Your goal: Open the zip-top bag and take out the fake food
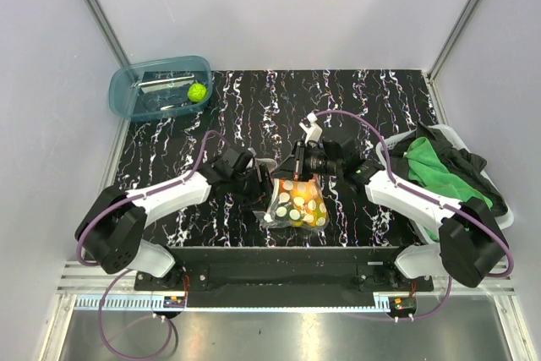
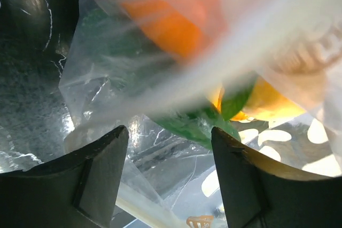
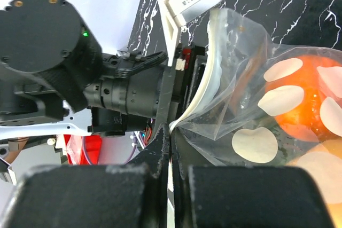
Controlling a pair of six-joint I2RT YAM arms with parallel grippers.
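One zip-top bag (image 1: 296, 203) at table (image 1: 380, 99) front edge, fake food (image 1: 306, 207) inside, count unclear, left gripper (image 2: 170, 142) jaws apart astride its film, right gripper (image 3: 171, 137) clenched on bag rim, one green cloth (image 1: 435, 171) right, one lime-green piece (image 1: 198, 91) in far-left blue tub (image 1: 127, 95).

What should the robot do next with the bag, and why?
Probably close the left gripper on the zip-top bag. Its jaws stand open with bag plastic showing in the gap, while the right gripper is shut on the bag's white zip edge. Two grips could then pull the mouth apart.
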